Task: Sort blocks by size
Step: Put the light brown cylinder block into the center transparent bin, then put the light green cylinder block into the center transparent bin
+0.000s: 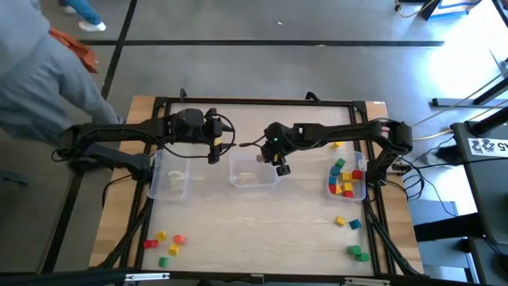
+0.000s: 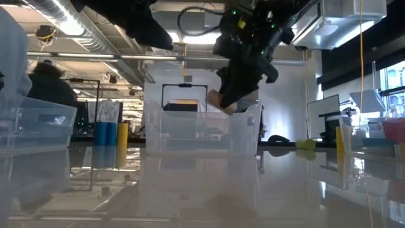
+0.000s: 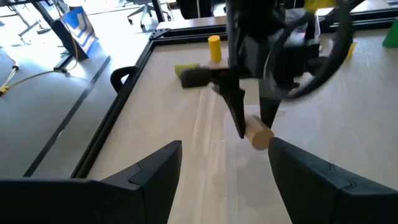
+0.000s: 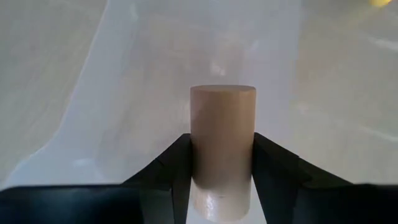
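Observation:
My right gripper (image 1: 275, 164) hangs over the middle clear bin (image 1: 254, 176), shut on a tan cylinder block (image 4: 222, 134), which also shows in the left wrist view (image 3: 258, 135) and the low view (image 2: 216, 99). My left gripper (image 3: 224, 180) stands open and holds nothing, between the left bin (image 1: 170, 181) and the middle bin (image 1: 214, 149). More coloured blocks lie in the right bin (image 1: 347, 179). Others sit loose on the table at the near left (image 1: 165, 245) and near right (image 1: 352, 238). My right gripper pinches the tan cylinder by its curved side (image 4: 198, 149) between the two fingers (image 4: 273, 165). The fingers slant down from the table's right side. The cylinder lies across them and sticks out past their tips. It hangs clear above the middle bin.
A single yellow block (image 1: 336, 145) lies by the right arm at the far right. A black frame (image 1: 254, 102) runs around the tabletop. A person in grey (image 1: 40, 79) stands at the far left corner. Bare table lies toward the near edge (image 1: 254, 230).

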### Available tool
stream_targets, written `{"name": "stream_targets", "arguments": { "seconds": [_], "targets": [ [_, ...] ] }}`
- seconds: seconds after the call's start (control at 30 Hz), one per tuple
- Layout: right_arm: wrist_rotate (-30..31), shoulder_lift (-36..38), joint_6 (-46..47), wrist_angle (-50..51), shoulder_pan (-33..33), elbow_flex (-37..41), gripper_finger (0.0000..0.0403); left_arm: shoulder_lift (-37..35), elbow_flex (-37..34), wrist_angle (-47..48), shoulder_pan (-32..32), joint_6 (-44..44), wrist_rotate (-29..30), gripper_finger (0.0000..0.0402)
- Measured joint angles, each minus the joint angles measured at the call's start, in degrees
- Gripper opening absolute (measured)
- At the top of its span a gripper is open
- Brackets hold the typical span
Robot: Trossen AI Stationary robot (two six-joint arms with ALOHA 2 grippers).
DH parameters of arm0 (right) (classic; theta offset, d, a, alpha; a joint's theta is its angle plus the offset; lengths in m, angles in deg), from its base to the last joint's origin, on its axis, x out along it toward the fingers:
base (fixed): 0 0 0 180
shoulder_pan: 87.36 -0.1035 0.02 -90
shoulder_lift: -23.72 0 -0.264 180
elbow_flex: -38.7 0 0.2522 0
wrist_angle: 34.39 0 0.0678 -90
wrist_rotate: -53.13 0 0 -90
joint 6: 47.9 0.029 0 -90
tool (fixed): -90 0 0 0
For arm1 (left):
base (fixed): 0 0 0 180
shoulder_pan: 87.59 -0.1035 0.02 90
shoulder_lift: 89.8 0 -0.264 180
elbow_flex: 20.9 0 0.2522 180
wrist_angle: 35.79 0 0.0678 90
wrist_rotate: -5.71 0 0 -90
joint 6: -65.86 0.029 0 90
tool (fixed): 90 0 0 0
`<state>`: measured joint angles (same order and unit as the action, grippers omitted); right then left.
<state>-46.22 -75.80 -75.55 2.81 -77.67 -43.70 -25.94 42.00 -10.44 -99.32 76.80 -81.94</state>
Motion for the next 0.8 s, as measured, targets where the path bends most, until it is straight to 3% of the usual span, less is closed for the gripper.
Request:
{"name": "stream_targets", "arguments": {
  "seconds": [0.37,0.8],
  "targets": [
    [2.3,-2.8,2.0,0.6,0.0,0.0,0.0155,0.0,0.0,0.1,0.0,-0.2,0.0,0.0237],
    [1.9,-1.6,3.2,1.6,0.0,0.0,0.0252,0.0,0.0,0.3,0.0,-0.1,0.0,0.0237]
  ]
}}
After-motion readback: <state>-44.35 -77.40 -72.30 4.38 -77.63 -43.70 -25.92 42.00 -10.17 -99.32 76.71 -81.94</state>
